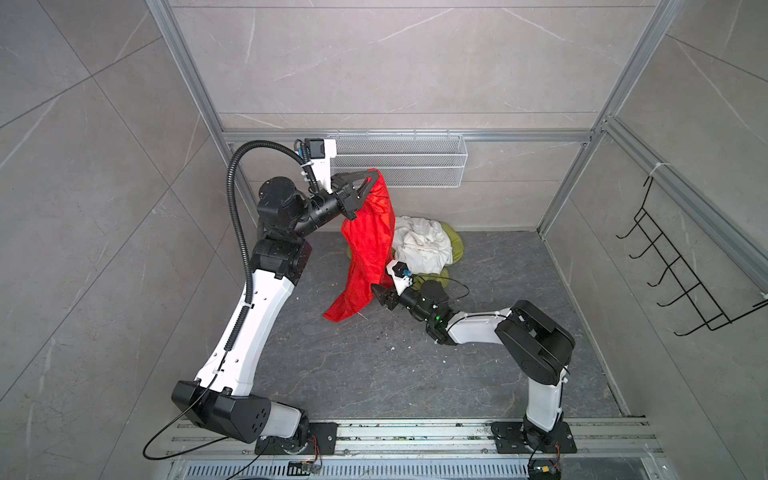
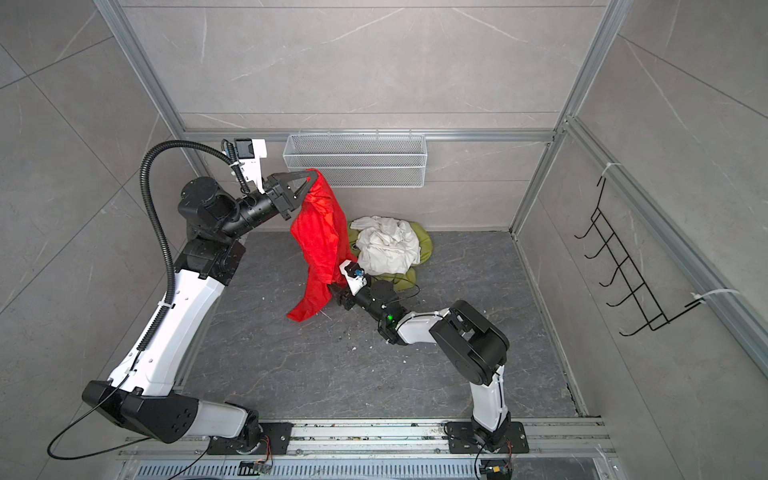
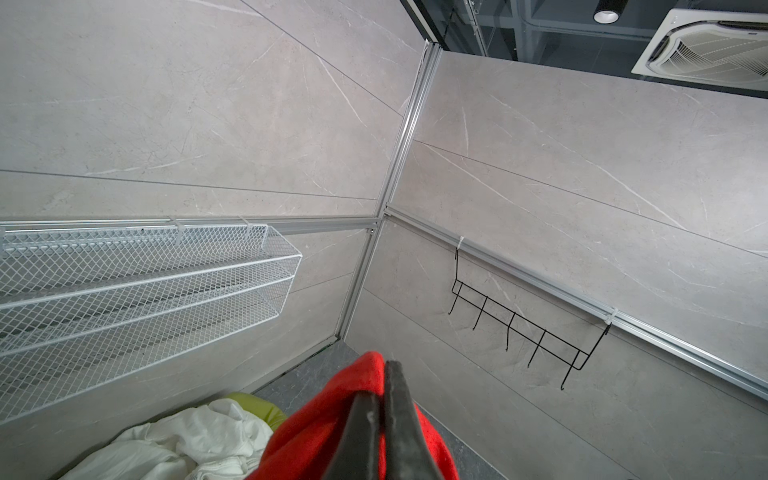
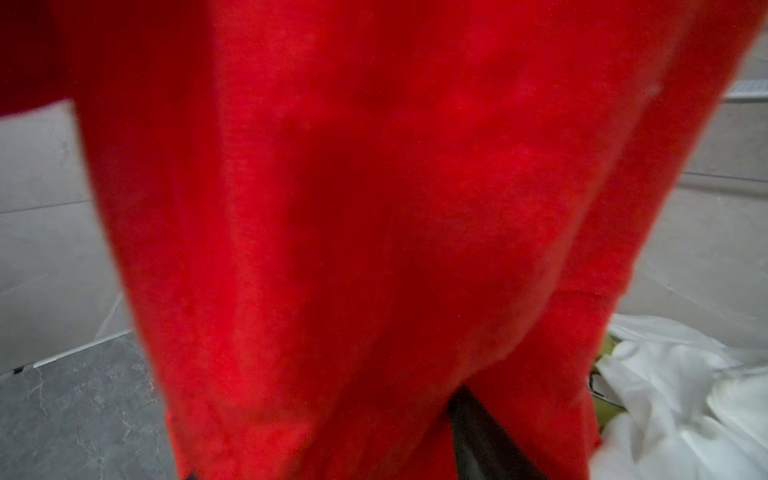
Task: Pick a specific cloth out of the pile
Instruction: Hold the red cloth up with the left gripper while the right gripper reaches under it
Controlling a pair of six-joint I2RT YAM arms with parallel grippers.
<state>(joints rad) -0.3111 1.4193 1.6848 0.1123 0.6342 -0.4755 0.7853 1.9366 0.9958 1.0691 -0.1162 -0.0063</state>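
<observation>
red fabric is pinched between the pressed-together tips of the left gripper (image 1: 374, 176), high in the upper middle of both top views, just in front of the white wire basket (image 1: 399, 160) on the back wall. the left wrist view shows its two dark fingers (image 3: 390, 419) side by side with the cloth bunched around them. from that pinch the cloth (image 1: 368, 245) hangs as a long drape down the centre of the frame, its lowest corner reaching toward the dark floor (image 1: 415, 365); whether it touches there is not clear. the right gripper (image 1: 378, 291) sits low at the drape's right edge, nosed into the folds. a dark tip shows against the red in the top views, and the right wrist view gives only one dark finger (image 4: 478, 436) against a wall of red, but the jaws are still spread, not yet nipping the cloth. right of the drape, the rest of the pile (image 1: 432, 255) lies on the floor by the back wall: a white cloth (image 1: 419, 241) crumpled on an olive-green cloth (image 1: 457, 245). the step in hand looks like separation, with the red piece raised out of the heap and a second hold sought lower down. the next move calls for the right jaws to bite red only, clear of the white, then carry it away from the pile.
</observation>
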